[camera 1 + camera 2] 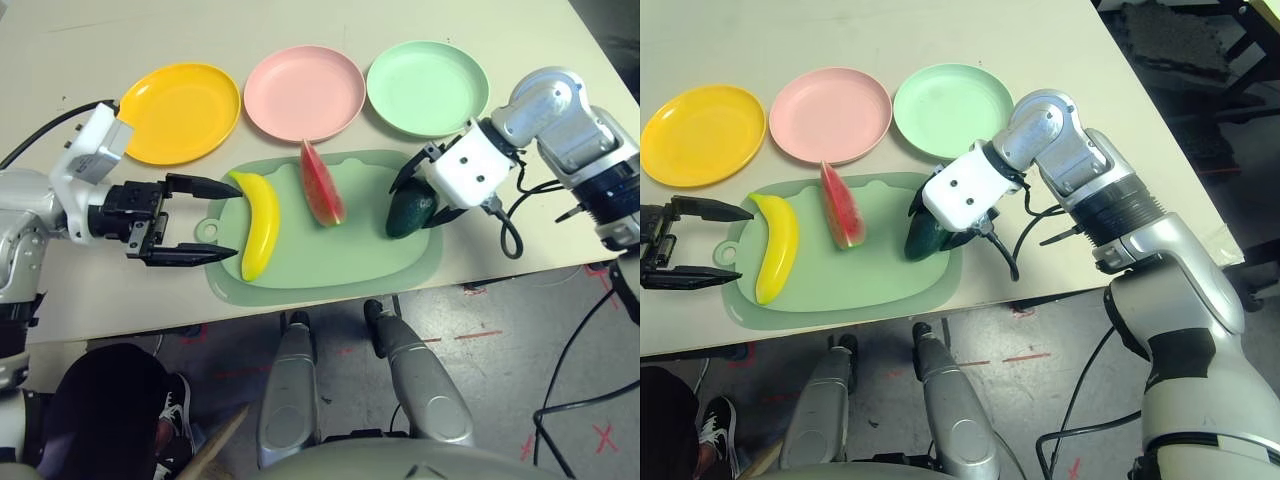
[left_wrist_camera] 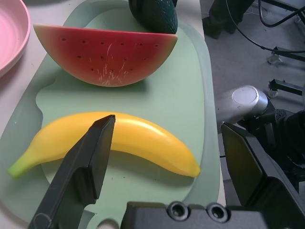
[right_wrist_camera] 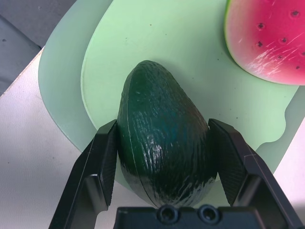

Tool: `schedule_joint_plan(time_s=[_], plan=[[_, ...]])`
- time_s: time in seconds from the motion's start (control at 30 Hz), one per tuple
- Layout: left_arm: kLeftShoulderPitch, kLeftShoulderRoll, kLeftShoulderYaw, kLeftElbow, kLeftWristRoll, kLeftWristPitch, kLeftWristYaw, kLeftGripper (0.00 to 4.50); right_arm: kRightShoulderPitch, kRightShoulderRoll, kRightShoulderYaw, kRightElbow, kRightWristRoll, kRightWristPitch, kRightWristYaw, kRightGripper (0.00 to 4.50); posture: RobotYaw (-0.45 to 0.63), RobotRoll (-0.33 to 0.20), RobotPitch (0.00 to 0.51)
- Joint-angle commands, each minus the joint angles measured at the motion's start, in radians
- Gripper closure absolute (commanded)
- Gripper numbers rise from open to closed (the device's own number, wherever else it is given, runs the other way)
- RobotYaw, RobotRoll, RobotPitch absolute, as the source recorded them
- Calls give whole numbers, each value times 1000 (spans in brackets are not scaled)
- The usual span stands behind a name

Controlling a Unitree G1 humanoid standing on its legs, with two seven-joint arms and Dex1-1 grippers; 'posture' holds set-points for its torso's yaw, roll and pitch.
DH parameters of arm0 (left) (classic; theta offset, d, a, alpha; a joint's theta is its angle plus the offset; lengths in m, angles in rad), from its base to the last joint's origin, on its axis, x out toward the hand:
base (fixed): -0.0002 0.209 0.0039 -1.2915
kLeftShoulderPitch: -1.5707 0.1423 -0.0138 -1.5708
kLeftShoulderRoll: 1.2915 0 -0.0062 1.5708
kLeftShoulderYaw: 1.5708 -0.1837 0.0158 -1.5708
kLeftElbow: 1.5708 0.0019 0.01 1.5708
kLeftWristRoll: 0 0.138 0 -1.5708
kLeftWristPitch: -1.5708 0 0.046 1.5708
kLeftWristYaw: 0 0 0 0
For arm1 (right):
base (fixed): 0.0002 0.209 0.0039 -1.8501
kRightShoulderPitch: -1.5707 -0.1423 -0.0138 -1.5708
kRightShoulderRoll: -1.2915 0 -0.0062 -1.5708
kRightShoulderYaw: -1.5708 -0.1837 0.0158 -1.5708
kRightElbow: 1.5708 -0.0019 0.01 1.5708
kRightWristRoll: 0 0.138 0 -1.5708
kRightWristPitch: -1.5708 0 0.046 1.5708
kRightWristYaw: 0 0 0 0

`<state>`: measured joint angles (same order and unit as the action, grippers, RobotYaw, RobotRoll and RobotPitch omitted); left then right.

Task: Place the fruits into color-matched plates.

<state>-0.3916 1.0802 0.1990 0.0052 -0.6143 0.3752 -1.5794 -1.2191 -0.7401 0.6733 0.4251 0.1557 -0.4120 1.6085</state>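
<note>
Has the cutting mat (image 1: 300, 260) close along the worktop (image 1: 200, 30)'s near edge, likely to put all three fruits within easy reach of both arms. At the mat's left end, has the banana (image 1: 262, 225) lying lengthwise from the near edge towards the far side, curved, with the left gripper (image 1: 235, 220) beside it, jaws wide apart and gripping nothing, apparently to leave room for a grasp across the middle

At the mat's right end, on the side of the worktop's near right corner, grips the avocado (image 3: 162, 138) in the right gripper (image 3: 163, 125), a finger on each flank, probably because the broad body gives a firmer hold than the narrow tip. Can't tell whether it bears on the mat or hangs just above

Between them, leaves the watermelon (image 1: 322, 188) free on the mat, far tip towards the pink plate (image 1: 305, 92), its likely match

Farther from the near edge, sets the plates in a row: yellow plate (image 1: 180, 112) to the left, pink in the middle, mint plate (image 1: 428, 88) to the right, roughly behind the matching fruits, so calls for a lift and a short carry to mint next
</note>
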Motion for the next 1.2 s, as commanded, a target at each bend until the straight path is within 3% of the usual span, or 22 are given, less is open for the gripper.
schedule_joint_plan(time_s=[0.03,0.37,0.57,0.8,1.13,1.2], plan=[[5,8,-1,-25,-1,15,6,0,-23,2,-12,11,14,25,6,1287,-33,0,409],[-61,-60,24,-30,-67,21,37,0,-226,2,-12,206,43,86,6,1287,-46,0,408],[-98,-108,15,-21,-42,-54,63,0,-363,95,-112,491,-75,147,-34,1287,-52,0,407],[-93,-105,3,-6,8,-103,77,0,-390,141,-112,744,-347,52,-356,1287,-44,0,408],[-68,-88,12,-13,20,-109,77,0,-353,179,-132,856,-506,39,-552,1287,-17,0,402],[-65,-86,13,-13,23,-109,76,0,-345,181,-142,856,-511,23,-543,545,-17,0,401]])
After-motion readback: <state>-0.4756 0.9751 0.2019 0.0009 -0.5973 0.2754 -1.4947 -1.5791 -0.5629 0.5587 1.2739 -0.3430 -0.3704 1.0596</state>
